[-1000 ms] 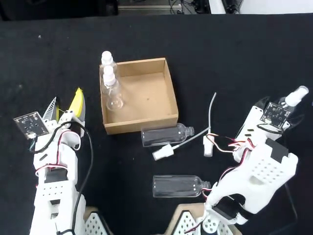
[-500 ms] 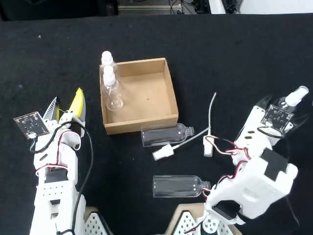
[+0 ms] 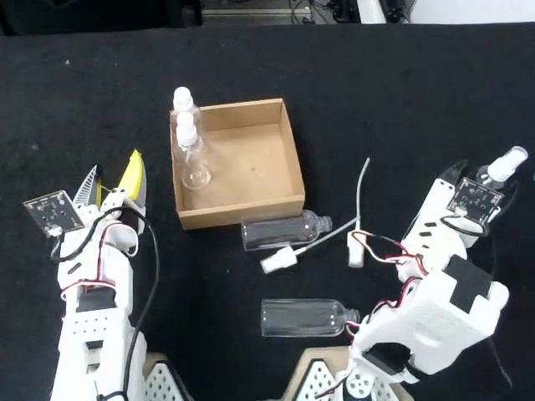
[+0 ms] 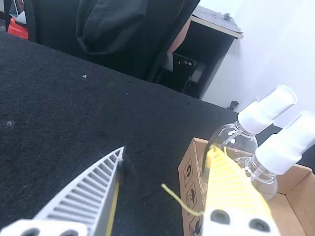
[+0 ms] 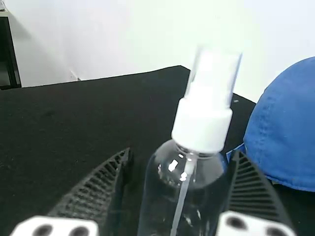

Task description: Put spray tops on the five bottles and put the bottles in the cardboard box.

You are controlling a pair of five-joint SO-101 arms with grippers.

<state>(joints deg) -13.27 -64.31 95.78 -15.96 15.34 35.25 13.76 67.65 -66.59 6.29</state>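
In the high view, the black cloth table carries a square, open cardboard box of plain brown board. Against the box's left wall stand the rear capped bottle and the front capped bottle, both of clear plastic with white spray tops. Just in front of the box lies a bare bottle, clear and round-bodied, with its neck toward the right arm. Touching it is a loose spray top with a thin tube. A second spray top lies near the neck, its tube curving toward the table's far side. A second bare bottle lies nearer the arms' bases. The left gripper sits well left of the box, its grey and yellow ribbed jaws apart. The right gripper is near the table's right edge, with a held bottle between its jaws.

In the left wrist view, the left gripper has its jaws spread over bare cloth. The box corner and both capped bottles are beyond them, and a black chair stands behind the table.

In the right wrist view, the right gripper has black ribbed jaws clamped on the held bottle, which wears a white top. A blue rounded thing lies just beside it.
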